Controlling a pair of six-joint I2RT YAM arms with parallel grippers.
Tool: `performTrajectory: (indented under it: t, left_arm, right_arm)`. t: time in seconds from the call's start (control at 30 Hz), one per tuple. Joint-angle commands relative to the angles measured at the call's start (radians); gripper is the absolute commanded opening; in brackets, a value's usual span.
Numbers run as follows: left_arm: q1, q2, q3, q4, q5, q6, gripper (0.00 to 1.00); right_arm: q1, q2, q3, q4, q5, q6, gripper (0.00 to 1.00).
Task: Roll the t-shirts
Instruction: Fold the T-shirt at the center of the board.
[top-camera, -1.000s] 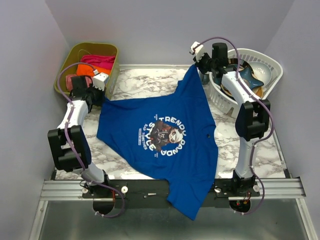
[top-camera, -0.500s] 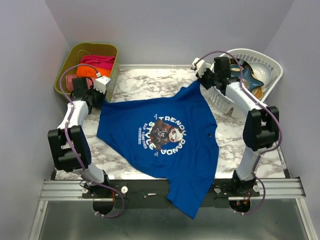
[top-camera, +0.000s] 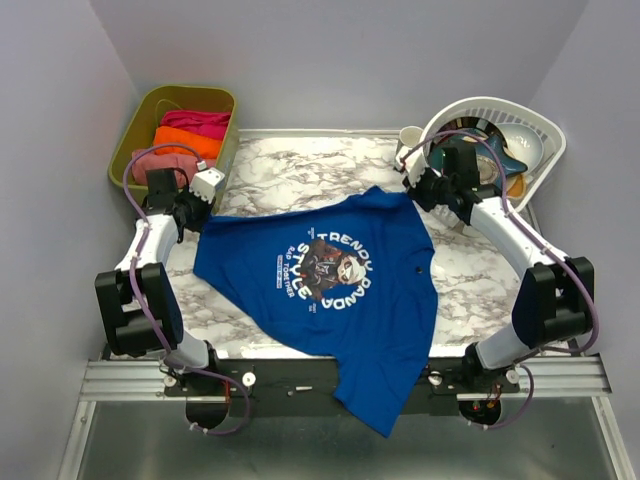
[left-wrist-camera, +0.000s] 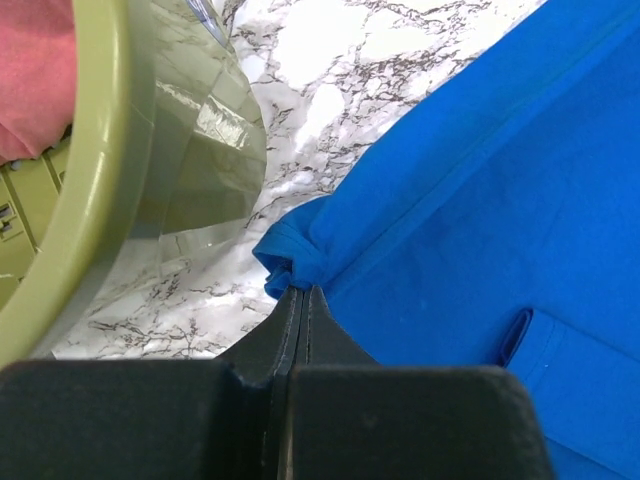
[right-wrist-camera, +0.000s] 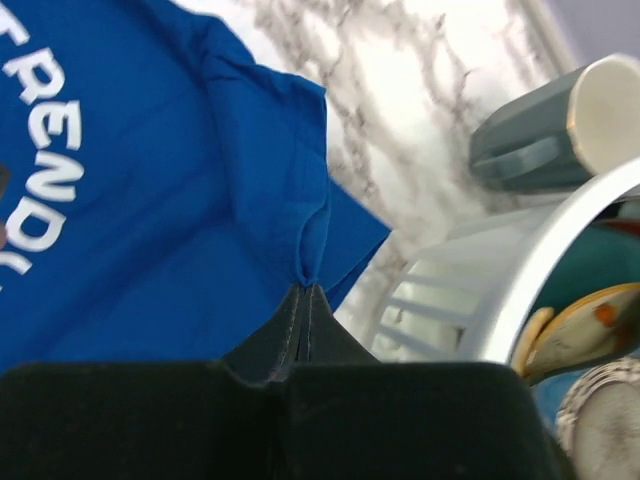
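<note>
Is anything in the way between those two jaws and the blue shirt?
Nothing visible is in the way. Both are shut on the t-shirt itself. The left jaws pinch a bunched corner beside the green bin, and the right jaws pinch a fold at its edge beside the white basket.

The t-shirt (top-camera: 385, 320) is royal blue, with a dark chest graphic ringed by white lettering. It lies spread face up at mid-frame. Its lower end hangs over the table's (top-camera: 300, 170) bottom edge, and its upper-left and upper-right corners are puckered.
</note>
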Motion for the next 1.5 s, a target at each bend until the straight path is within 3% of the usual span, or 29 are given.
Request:
performTrajectory:
  t: [0.0, 0.43, 0.7, 0.87, 1.03, 1.47]
  left_arm:
    - [0.006, -0.041, -0.026, 0.029, -0.042, 0.013, 0.0]
    - [0.015, -0.053, -0.041, 0.033, -0.076, 0.073, 0.0]
    - [0.032, -0.127, 0.008, -0.094, -0.013, 0.203, 0.0]
    - [0.032, -0.148, 0.1, -0.272, 0.061, 0.283, 0.0]
    - [0.032, -0.139, 0.114, -0.45, 0.023, 0.386, 0.0]
    - [0.045, -0.176, -0.009, -0.442, -0.062, 0.516, 0.0]
  right_arm:
    - [0.005, -0.095, -0.085, -0.091, -0.026, 0.022, 0.0]
    - [0.006, -0.357, -0.318, -0.241, -0.046, 0.038, 0.01]
    - [0.008, -0.459, -0.376, -0.312, -0.089, 0.022, 0.0]
    - [0.017, -0.472, -0.385, -0.338, -0.135, 0.008, 0.01]
    - [0.042, -0.459, -0.378, -0.359, -0.147, -0.003, 0.01]
    - [0.074, -0.502, -0.428, -0.454, -0.158, -0.098, 0.01]
